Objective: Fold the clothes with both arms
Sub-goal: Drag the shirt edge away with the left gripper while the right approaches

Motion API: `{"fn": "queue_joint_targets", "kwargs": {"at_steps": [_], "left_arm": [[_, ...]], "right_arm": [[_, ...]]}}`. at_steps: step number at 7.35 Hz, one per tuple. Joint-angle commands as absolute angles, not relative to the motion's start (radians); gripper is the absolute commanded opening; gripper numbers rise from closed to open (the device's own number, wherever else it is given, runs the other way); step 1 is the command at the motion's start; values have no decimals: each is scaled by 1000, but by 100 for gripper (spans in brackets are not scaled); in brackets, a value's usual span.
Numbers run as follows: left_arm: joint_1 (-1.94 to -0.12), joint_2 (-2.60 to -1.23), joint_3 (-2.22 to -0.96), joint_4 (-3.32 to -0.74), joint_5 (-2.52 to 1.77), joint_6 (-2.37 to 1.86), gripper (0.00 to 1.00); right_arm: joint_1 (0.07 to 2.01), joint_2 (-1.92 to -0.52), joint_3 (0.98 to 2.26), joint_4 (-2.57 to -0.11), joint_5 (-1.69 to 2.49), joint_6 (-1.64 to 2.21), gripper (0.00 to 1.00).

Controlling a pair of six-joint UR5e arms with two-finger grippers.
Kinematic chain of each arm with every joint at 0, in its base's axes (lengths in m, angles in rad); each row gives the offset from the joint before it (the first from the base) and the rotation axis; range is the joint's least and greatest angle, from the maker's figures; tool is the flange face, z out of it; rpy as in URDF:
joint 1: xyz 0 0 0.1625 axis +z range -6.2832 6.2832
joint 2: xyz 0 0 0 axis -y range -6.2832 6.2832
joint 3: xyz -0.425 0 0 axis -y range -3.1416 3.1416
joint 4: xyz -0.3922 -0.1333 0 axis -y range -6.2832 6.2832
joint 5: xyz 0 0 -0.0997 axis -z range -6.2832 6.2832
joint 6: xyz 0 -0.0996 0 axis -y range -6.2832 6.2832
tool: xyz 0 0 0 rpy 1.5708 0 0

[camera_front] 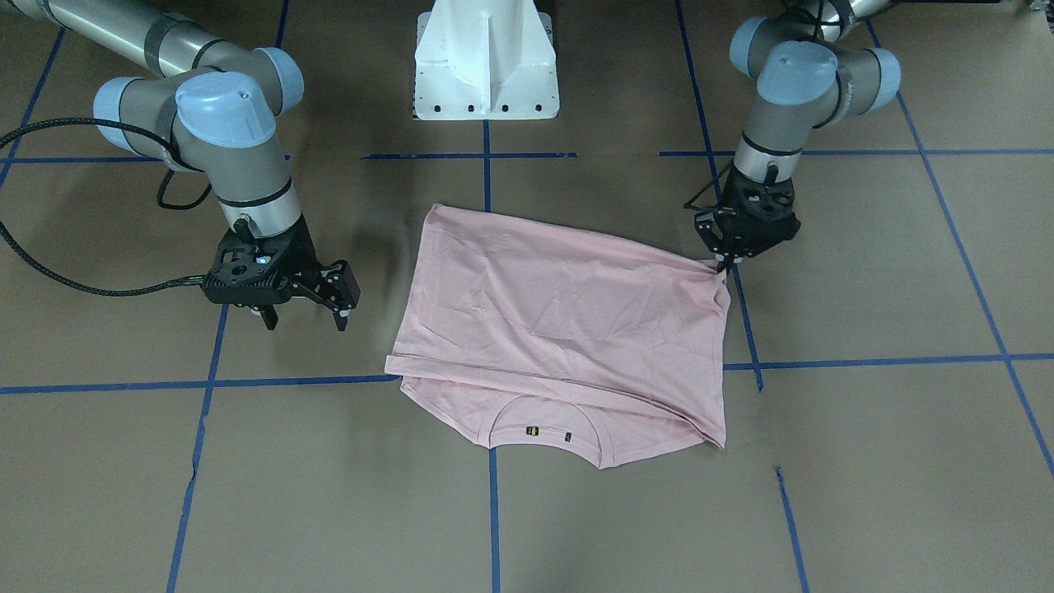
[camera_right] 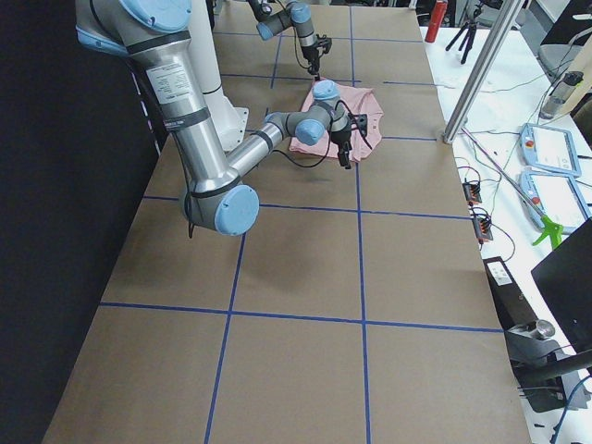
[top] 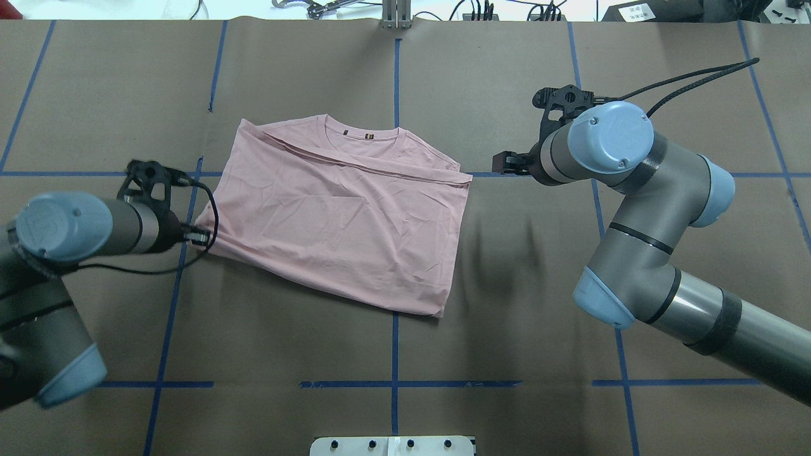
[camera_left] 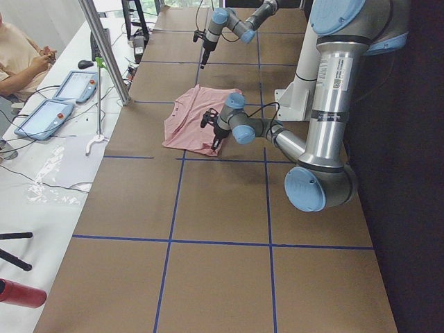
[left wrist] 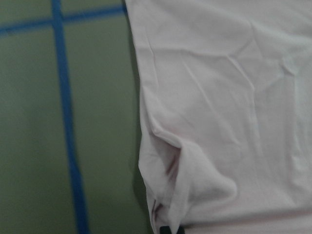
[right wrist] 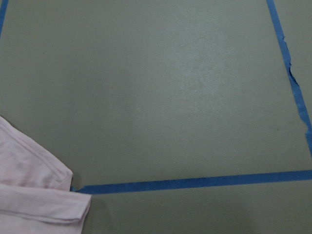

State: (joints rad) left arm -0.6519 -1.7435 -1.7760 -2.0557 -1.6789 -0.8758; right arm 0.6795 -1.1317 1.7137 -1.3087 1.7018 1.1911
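Observation:
The pale pink T-shirt [top: 336, 215] lies flat on the brown table, its sides folded in and its collar [top: 361, 133] at the far edge. No print shows. My left gripper [top: 199, 237] is shut on the shirt's left edge [camera_front: 725, 265], and the left wrist view shows the cloth [left wrist: 219, 122] bunched where it is pinched. My right gripper [camera_front: 305, 315] hangs open just off the shirt's right side, a little above the table and touching nothing. The right wrist view catches only the folded corner of the shirt [right wrist: 29, 195].
The white pedestal base [camera_front: 486, 66] stands at the robot's side of the table. Blue tape lines [top: 394, 348] cross the brown surface. Beyond the far edge, a side bench holds tablets [camera_left: 41, 114], with a metal pole [camera_left: 104, 48] and a seated person [camera_left: 17, 55].

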Motion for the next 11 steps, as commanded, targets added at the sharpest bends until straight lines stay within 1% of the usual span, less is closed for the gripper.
{"fn": "queue_joint_targets", "kwargs": {"at_steps": [1,3,4,5,6,7,8,9,11], "left_arm": [[-832,-1978,-1473,-2092,-1680,-706,0],[-935,-2186,-1086,-2282,-1678,-612,0],[-957,-2204,-1018,-2333,-1678,-565,0],[-963,-2194,-1017,-2344,-1678,-545,0],[-962,-2156,-1019,-2374,-1680,-542,89],[-969,-2149,-1023,-2397,-1687,-482,100],[-985,-2155,-1047,-2390,-1736,-471,100],[-989,-2154,-1083,-2384,-1799,-477,100],[-991,-2142,-1124,-2385,-1807,-521,100]], "right_arm": [[680,-1131,1712,-1310,1701,1192,100],[687,-1134,1712,-1309,1698,1192,100],[690,-1134,1712,-1310,1698,1192,100],[687,-1131,1712,-1310,1697,1196,100],[681,-1123,1712,-1309,1697,1213,100],[670,-1109,1710,-1307,1697,1250,100],[657,-1056,1671,-1304,1695,1320,99],[638,-963,1582,-1299,1692,1419,93],[586,-785,1414,-1304,1619,1517,73]]}}
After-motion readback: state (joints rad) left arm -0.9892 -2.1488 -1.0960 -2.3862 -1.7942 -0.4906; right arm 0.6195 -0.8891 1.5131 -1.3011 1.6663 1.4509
